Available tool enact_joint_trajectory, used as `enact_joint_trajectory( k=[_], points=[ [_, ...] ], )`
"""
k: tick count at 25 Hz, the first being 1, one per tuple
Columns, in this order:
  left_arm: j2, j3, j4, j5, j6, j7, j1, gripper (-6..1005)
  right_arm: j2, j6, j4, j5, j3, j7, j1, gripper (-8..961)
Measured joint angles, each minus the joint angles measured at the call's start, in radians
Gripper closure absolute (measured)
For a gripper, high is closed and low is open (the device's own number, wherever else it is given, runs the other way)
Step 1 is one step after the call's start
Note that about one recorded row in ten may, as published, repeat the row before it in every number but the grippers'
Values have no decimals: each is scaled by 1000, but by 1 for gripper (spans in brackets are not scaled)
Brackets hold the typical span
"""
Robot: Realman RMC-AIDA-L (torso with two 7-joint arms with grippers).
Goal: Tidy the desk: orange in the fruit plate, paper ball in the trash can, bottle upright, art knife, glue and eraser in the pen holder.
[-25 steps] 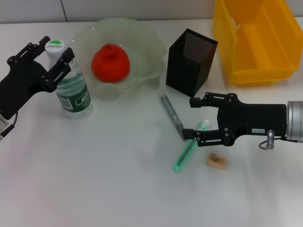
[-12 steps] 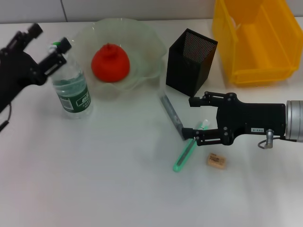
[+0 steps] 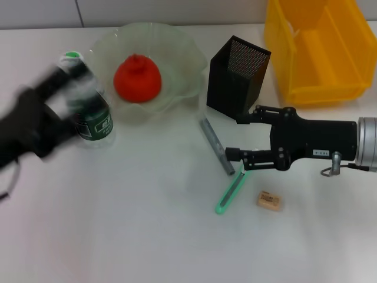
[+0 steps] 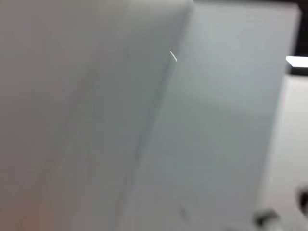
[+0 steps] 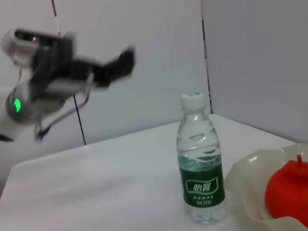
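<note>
On the counter point(image 3: 147, 236), nearest: one eraser point(image 3: 269, 201), one green art knife point(image 3: 230, 191) with right gripper point(image 3: 235, 134) jaws wide over it, one grey glue stick point(image 3: 214, 146); left gripper point(image 3: 56, 100) blurred, state unclear; one upright bottle point(image 3: 88, 100); pen holder point(image 3: 237, 77); plate point(image 3: 147, 65) holding one orange point(image 3: 137, 78).

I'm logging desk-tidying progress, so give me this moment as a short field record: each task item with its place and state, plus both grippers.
orange: in the fruit plate
bottle: upright beside the plate, capped
art knife: flat on the desk
glue: flat on the desk, grey
eraser: on the desk, near the glue
pen holder: upright; inside not visible
trash can: yellow bin, far right
left gripper: blurred, clear of the bottle
right gripper: open, above the art knife, holding nothing
</note>
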Motion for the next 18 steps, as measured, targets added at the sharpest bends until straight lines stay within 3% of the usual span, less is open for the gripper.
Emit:
enact_joint_trajectory(
  k=[5, 9, 12, 14, 18],
  points=[
    [-21, 61, 15, 181, -72, 62, -7, 158, -7, -6, 22, 1, -1, 117, 22, 114],
    [-48, 61, 16, 313, -230, 141, -2, 158, -20, -52, 134, -15, -11, 284, 23, 114],
    [-52, 62, 12, 334, -273, 172, 3, 159, -28, -88, 188, -34, -11, 365, 26, 114],
    [-52, 64, 5, 349, -313, 194, 7, 159, -35, -159, 307, -101, -11, 528, 40, 114],
    [-51, 64, 5, 358, -324, 199, 9, 159, -37, -224, 425, -185, -20, 673, 68, 114]
  ],
)
